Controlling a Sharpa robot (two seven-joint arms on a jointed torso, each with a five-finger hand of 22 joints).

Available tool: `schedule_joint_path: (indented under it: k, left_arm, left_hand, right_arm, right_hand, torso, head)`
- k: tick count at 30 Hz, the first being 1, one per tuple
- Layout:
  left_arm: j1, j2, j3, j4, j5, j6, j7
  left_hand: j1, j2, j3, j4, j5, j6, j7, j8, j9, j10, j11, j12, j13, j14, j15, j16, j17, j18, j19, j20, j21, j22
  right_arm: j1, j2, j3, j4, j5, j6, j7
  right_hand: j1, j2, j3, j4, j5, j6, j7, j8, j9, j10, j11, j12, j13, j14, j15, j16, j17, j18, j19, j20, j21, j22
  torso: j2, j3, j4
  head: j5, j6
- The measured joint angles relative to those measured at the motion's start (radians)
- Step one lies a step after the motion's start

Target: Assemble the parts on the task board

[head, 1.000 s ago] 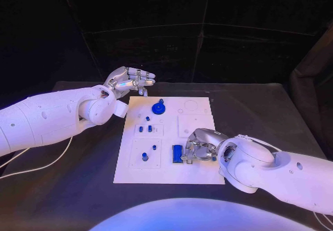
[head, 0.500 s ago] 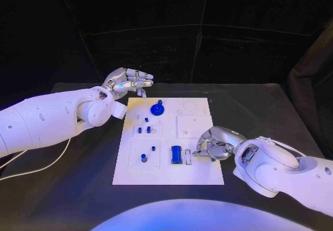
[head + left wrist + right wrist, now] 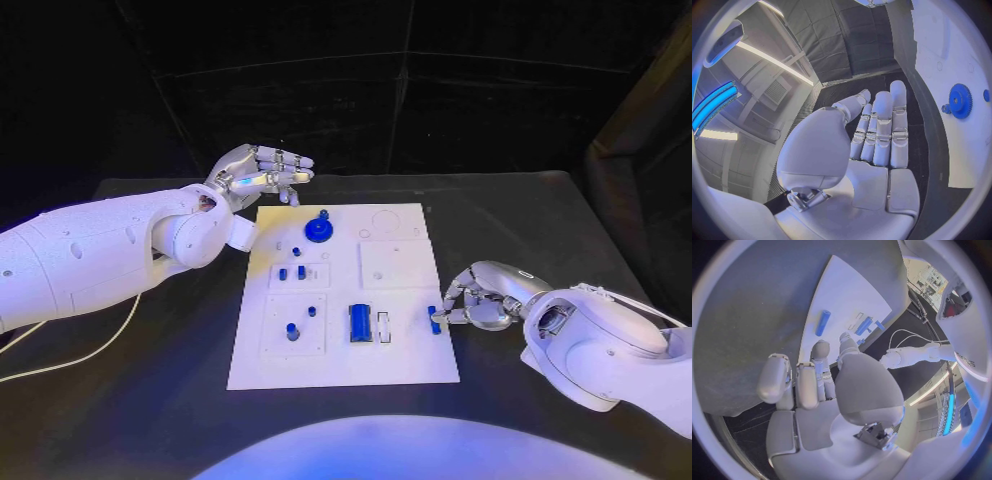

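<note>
The right hand (image 3: 483, 298) has drawn back from the task board's (image 3: 346, 360) middle to its right edge, leaving a small blue part (image 3: 434, 320) lying there by its fingers, which hold nothing; the left hand (image 3: 263, 172) hangs empty beyond the board's far left corner, so this part still awaits seating

White task board (image 3: 405, 360) at table centre; left hand (image 3: 264, 172) hovers at its eleven o'clock, right hand (image 3: 480, 297) at four o'clock beside a small blue part (image 3: 434, 320).
</note>
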Motion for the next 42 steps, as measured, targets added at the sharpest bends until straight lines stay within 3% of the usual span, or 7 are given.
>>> schedule_joint_path:
  k: [7,17,23,26,29,35,42]
  left_arm:
    - [0.0,-0.001,0.0,0.001,0.0,0.0,0.0]
    - [0.0,0.0,0.0,0.0,0.0,0.0,0.0]
    - [0.0,0.0,0.0,-0.001,0.0,0.001,0.0]
    - [0.0,0.0,0.0,-0.002,0.0,0.001,0.0]
    - [0.0,0.0,0.0,-0.002,0.0,0.001,0.0]
    - [0.0,0.0,0.0,-0.002,0.0,0.001,0.0]
    - [0.0,-0.001,0.0,-0.001,0.0,0.002,-0.001]
  left_hand:
    - [0.0,0.0,0.0,0.0,0.0,0.0,0.0,0.0,0.0,0.0,0.0,0.0,0.0,0.0,0.0,0.0,0.0,0.0,0.0,0.0,0.0,0.0]
    - [0.0,0.0,0.0,0.0,0.0,0.0,0.0,0.0,0.0,0.0,0.0,0.0,0.0,0.0,0.0,0.0,0.0,0.0,0.0,0.0,0.0,0.0]
    - [0.0,0.0,0.0,0.0,0.0,0.0,0.0,0.0,0.0,0.0,0.0,0.0,0.0,0.0,0.0,0.0,0.0,0.0,0.0,0.0,0.0,0.0]
    - [-0.002,0.002,0.0,0.0,0.0,0.0,0.0,0.0,0.0,0.0,0.0,0.004,0.0,0.0,0.0,0.0,0.0,0.0,0.0,0.0,0.0,0.0]
    - [-0.004,0.004,0.0,0.0,0.0,0.0,0.0,0.0,0.0,0.0,0.0,0.004,0.0,0.0,0.0,0.0,-0.001,0.0,0.0,0.0,0.0,0.0]
    - [-0.004,0.004,0.0,0.0,0.0,0.0,0.0,0.0,0.0,0.0,0.0,0.004,0.0,0.0,0.0,0.0,-0.001,0.0,0.0,0.0,0.0,0.0]
    - [-0.004,0.004,0.0,0.0,0.0,0.0,0.0,0.0,0.0,0.0,0.0,0.004,0.0,0.0,0.0,0.0,-0.001,0.0,0.0,0.0,0.0,0.0]
  right_arm:
    - [-0.001,0.036,0.0,-0.038,-0.032,0.054,-0.054]
    - [-0.001,0.093,-0.001,-0.079,-0.051,0.093,-0.08]
    - [-0.001,0.115,0.0,-0.09,-0.056,0.105,-0.083]
    - [-0.001,0.126,0.001,-0.093,-0.059,0.113,-0.083]
    - [-0.001,0.137,0.003,-0.097,-0.066,0.125,-0.084]
    - [-0.002,0.152,0.008,-0.1,-0.1,0.158,-0.085]
    - [-0.002,0.17,0.012,-0.104,-0.156,0.193,-0.09]
  right_hand:
    - [-0.009,-0.001,-0.013,0.013,0.01,0.004,-0.004,0.0,0.001,0.0,0.0,0.0,0.0,0.0,0.0,0.0,0.0,0.0,0.0,0.0,-0.003,0.0]
    - [-0.008,-0.001,-0.015,0.01,0.032,0.004,-0.004,0.0,0.003,0.0,0.0,0.0,0.001,0.0,0.0,0.0,0.0,0.0,0.0,0.0,-0.004,0.0]
    - [0.014,0.02,-0.023,0.001,0.043,0.011,-0.004,0.001,0.01,0.0,0.0,0.0,0.005,0.0,0.0,0.0,0.001,0.0,0.0,0.0,-0.004,0.0]
    - [0.065,0.026,-0.007,-0.023,0.041,0.014,-0.007,0.004,0.012,0.0,0.0,0.0,0.007,0.0,0.0,0.0,0.003,0.0,0.0,0.0,-0.004,0.0]
    - [0.108,0.037,0.013,-0.049,0.006,0.015,-0.007,0.004,0.013,-0.004,-0.004,-0.007,0.006,0.0,0.0,0.0,0.003,0.0,0.0,0.0,-0.004,0.001]
    - [0.172,0.037,0.059,-0.101,-0.045,0.018,-0.006,-0.02,0.013,-0.011,-0.011,-0.034,-0.011,0.0,0.0,-0.006,-0.002,0.0,-0.004,-0.004,-0.009,-0.005]
    - [0.194,0.028,0.081,-0.122,-0.074,0.021,-0.004,-0.038,0.013,-0.015,-0.007,-0.043,-0.017,0.0,0.0,-0.01,-0.004,0.0,-0.004,-0.004,-0.009,-0.004]
  torso:
    - [0.0,0.0002,0.0023]
    - [0.001,-0.0004,0.0024]
    - [0.001,-0.0004,0.0027]
    - [0.001,-0.0005,0.0027]
    - [0.001,-0.0007,0.0027]
    - [0.0,-0.0022,0.0027]
    - [-0.001,-0.0023,0.0031]
  head:
    - [-0.001,0.0]
    - [-0.001,0.0]
    - [-0.002,-0.002]
    - [-0.002,-0.002]
    - [-0.002,-0.002]
    - [-0.006,-0.001]
    - [-0.006,0.0]
